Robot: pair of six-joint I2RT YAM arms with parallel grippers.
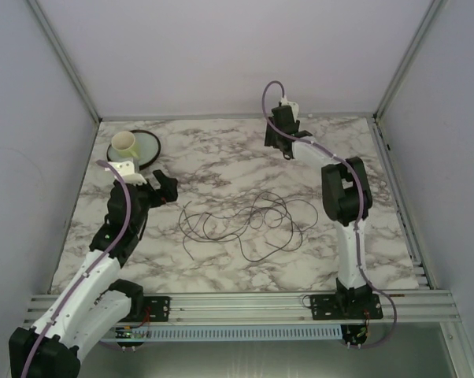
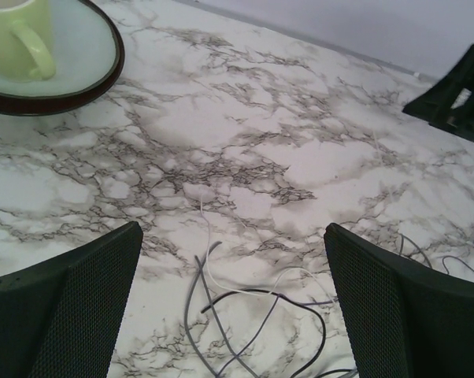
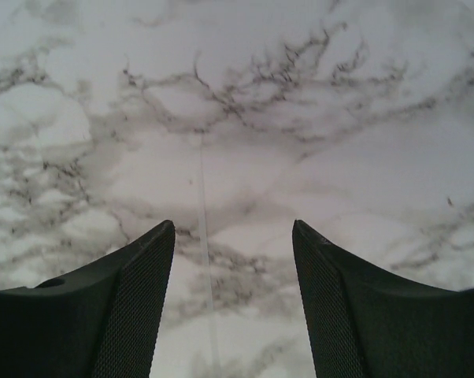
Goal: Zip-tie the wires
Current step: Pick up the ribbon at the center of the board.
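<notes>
The wires (image 1: 245, 220) are a loose tangle of very thin dark loops on the marble table, between the two arms. My left gripper (image 1: 171, 191) is open and empty just left of the tangle. In the left wrist view the nearest loops (image 2: 245, 315), dark and one whitish, lie on the table between and just beyond its open fingers (image 2: 233, 236). My right gripper (image 1: 279, 148) is open and empty, low over the far part of the table, apart from the wires. In the right wrist view a thin pale straight strip (image 3: 204, 236), perhaps a zip tie, lies between its open jaws (image 3: 234, 224).
A dark-rimmed plate (image 1: 149, 150) with a pale green cup (image 1: 126, 143) stands at the back left; it also shows in the left wrist view (image 2: 87, 79). Walls and metal rails enclose the table (image 1: 221, 150). The right gripper's black body (image 2: 457, 87) shows at the left wrist view's far right.
</notes>
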